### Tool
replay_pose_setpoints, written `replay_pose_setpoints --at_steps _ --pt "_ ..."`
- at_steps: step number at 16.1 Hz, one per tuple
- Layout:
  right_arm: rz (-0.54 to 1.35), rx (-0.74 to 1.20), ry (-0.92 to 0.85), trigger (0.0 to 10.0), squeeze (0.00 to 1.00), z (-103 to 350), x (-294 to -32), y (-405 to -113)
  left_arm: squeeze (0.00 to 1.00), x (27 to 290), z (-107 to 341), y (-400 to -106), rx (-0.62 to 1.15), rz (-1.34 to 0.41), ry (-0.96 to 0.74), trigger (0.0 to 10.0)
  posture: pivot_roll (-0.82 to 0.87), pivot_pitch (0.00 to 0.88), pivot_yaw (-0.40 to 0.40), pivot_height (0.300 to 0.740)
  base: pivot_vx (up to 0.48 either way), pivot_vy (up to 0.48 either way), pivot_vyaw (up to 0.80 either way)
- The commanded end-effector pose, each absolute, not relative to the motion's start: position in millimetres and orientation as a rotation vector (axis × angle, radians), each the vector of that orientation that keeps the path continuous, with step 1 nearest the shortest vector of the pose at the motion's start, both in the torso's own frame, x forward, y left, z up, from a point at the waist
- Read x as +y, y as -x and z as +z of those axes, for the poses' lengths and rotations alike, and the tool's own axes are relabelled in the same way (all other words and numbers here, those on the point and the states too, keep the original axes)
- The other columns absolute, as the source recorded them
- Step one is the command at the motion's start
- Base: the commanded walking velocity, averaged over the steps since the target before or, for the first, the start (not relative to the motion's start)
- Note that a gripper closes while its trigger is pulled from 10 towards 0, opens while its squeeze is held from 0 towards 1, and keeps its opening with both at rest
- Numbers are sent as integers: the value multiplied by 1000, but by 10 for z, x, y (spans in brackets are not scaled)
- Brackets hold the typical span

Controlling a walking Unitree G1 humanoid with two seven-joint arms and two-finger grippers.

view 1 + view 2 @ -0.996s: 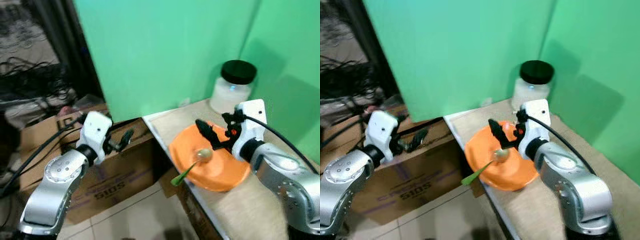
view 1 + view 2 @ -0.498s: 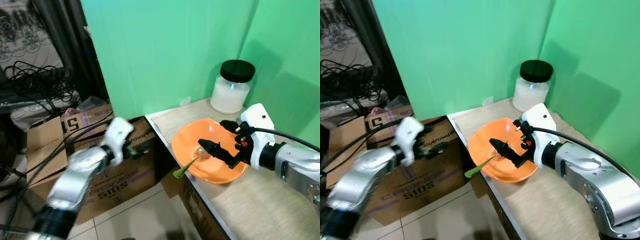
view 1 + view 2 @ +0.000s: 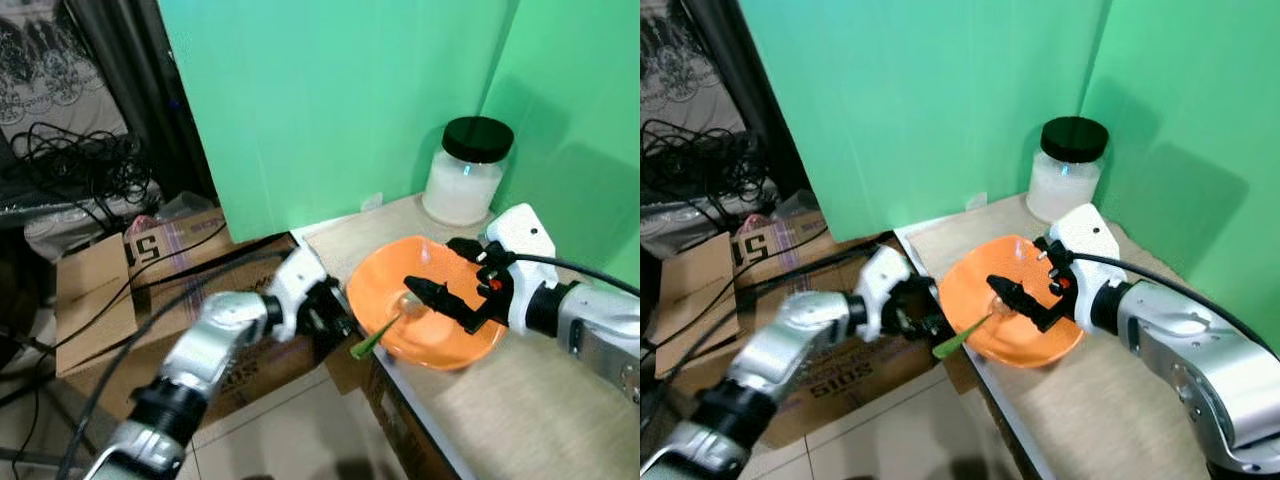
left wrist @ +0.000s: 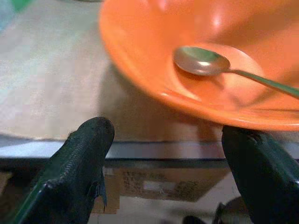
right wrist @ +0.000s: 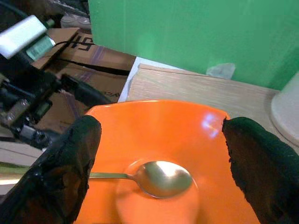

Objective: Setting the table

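2 open hands, left hand (image 3: 335, 318) and right hand (image 3: 440, 290), are being positioned around the bowl (image 3: 425, 315) holding a spoon (image 3: 385, 330); gripping seems next.

Both head views look down from above at the table (image 3: 500, 400) corner; each wrist view sits close over the orange bowl (image 4: 196, 65) with its spoon (image 5: 159, 178), from opposite sides

Bright even light; left arm (image 3: 215, 340) motion-blurred; glare patches on orange bowl (image 5: 159, 135); wrist views soft.
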State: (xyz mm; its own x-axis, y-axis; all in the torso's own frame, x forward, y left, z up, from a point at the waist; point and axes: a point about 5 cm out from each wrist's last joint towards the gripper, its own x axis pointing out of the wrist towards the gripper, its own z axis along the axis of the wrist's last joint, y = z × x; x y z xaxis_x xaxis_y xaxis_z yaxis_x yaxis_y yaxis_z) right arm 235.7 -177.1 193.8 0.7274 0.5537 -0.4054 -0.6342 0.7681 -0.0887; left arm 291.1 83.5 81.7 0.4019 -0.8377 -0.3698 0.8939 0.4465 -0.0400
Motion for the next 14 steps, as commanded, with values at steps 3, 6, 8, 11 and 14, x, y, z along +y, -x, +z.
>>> replay_pose_setpoints --at_steps 3,6,8,11,14 --pt "628 357 249 10000 0 1989 -1821 -2384 0 744 815 -2993 338 -1114 -202 10000 -41 0 73 740 0 0 0" --pt "587 388 232 10000 0 1977 -1802 -2445 0 611 800 -2978 309 -1159 -172 10000 -41 0 65 740 0 0 0" --pt "591 395 208 10000 0 1964 -1717 -2478 0 475 830 -2969 267 -1186 -154 10000 -42 0 61 740 0 0 0" --pt "612 413 208 10000 0 1928 -1636 -2475 0 355 845 -2946 240 -1238 -142 10000 -43 0 54 740 0 0 0" --pt "543 495 219 10000 0 1885 -1688 -2476 0 483 753 -2909 254 -1232 -212 10000 -38 0 55 740 0 0 0"
